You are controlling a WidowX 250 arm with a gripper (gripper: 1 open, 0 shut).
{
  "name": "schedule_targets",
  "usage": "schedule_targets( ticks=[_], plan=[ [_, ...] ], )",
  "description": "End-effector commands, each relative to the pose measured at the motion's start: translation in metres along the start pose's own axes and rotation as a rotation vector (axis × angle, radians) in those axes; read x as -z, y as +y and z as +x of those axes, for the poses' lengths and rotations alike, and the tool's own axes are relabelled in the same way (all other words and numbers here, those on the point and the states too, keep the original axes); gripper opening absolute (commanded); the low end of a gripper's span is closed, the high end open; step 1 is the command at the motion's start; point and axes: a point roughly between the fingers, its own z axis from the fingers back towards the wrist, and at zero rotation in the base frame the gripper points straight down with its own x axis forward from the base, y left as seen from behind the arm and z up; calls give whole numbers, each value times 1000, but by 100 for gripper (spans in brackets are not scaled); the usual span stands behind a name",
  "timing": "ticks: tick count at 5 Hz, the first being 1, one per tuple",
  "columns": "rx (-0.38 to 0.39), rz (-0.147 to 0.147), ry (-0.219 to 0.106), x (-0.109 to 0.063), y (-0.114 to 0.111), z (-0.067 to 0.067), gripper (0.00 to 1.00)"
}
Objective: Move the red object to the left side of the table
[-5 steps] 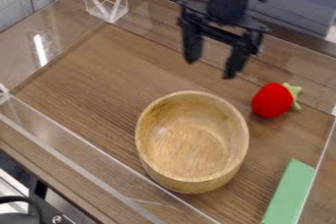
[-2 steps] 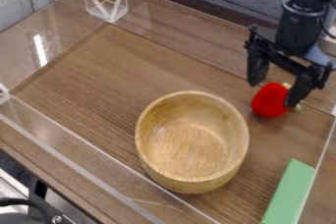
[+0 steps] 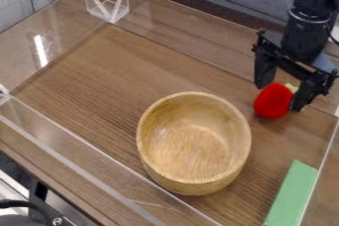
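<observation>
The red object, a small strawberry-shaped toy with a green leafy top, lies on the brown wood-grain table near its right edge. My gripper hangs directly over it, jaws open and pointing down, one finger at the toy's upper left and the other at its upper right. The fingertips reach about the level of the toy's top, and nothing is gripped.
A round light wooden bowl sits at the front middle of the table. A flat green block lies at the front right corner. Low clear acrylic walls border the table, with a clear bracket at the back left.
The gripper has travelled from the back middle of the table to the right and come down over the red toy, staying open. The toy has not moved.
</observation>
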Motion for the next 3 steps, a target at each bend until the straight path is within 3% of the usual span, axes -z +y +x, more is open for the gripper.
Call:
schedule_targets(
  ticks=[1,3],
  plan=[
    [-40,13,-64,-9,-5,10,100],
    [-73,24,-104,-3,-12,12,100]
  ],
)
